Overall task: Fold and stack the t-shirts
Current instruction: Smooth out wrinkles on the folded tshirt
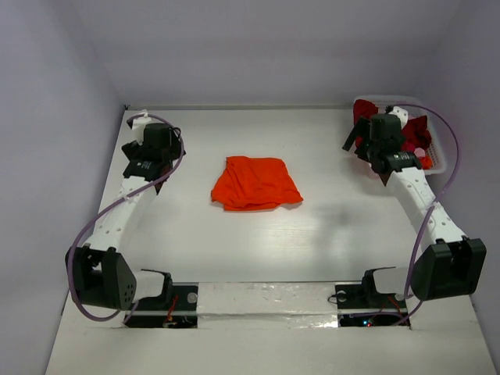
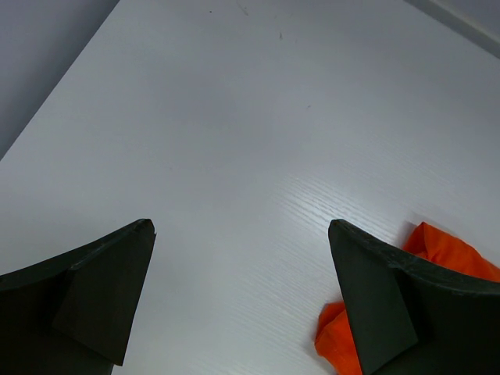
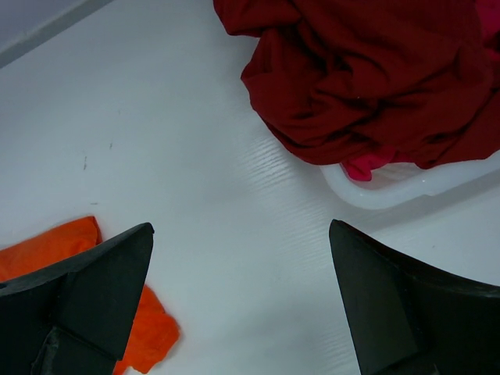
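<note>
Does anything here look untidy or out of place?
Yes. The dark red shirt hangs crumpled over the rim of the white basket. The folded orange shirt lies slightly askew, with uneven edges.

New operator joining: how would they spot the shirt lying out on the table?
On the white table, near its centre, lies the orange t-shirt, a rough square. The dark red t-shirts, by contrast, sit heaped in the far-right basket.

The table [image 1: 328, 242] is a smooth white board with fine grain lines and a soft sheen, the orange t-shirt [image 1: 256, 183] and the dark red t-shirts [image 3: 367, 78] are soft, matt, wrinkled cloth, the basket [image 3: 375, 195] is glossy white plastic, and the left gripper [image 2: 241, 225] has fingers [image 2: 94, 297] of matt black plastic.
</note>
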You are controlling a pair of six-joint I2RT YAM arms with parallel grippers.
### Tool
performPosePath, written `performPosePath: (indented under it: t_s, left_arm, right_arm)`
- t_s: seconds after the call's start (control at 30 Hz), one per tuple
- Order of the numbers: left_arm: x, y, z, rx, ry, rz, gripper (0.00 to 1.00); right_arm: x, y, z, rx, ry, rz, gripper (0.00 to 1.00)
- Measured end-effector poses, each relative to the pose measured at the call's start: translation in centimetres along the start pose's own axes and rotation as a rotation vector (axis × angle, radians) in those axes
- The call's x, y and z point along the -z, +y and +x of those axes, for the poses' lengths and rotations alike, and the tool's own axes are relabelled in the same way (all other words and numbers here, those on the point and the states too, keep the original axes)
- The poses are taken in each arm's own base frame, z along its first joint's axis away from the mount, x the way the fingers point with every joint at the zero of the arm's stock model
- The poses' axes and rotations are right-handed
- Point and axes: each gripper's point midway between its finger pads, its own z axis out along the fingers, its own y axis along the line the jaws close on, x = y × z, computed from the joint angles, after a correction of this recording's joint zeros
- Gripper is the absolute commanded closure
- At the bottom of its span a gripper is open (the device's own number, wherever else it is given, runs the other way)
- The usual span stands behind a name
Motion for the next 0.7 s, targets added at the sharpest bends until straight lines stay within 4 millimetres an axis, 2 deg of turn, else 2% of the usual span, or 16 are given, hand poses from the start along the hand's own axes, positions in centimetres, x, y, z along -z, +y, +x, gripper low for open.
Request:
performPosePath:
  t_s: [0.23, 0.43, 0.7]
  left_arm:
    - [-0.7, 1.4, 0.1, 0.036, 0.014, -0.059, 0.08]
    - [-0.9, 0.9, -0.9, 0.043, 0.005, -0.063, 0.09]
    - [-1.4, 1.2, -0.6, 0.04, 0.014, -0.084, 0.09]
  right_arm:
    - [-0.6, -0.1, 0.4, 0.004, 0.013, 0.011, 0.0]
    - [-0.6, -0.1, 0.2, 0.002, 0.007, 0.012, 0.0]
    - [-0.7, -0.2, 0.1, 0.001, 0.003, 0.016, 0.0]
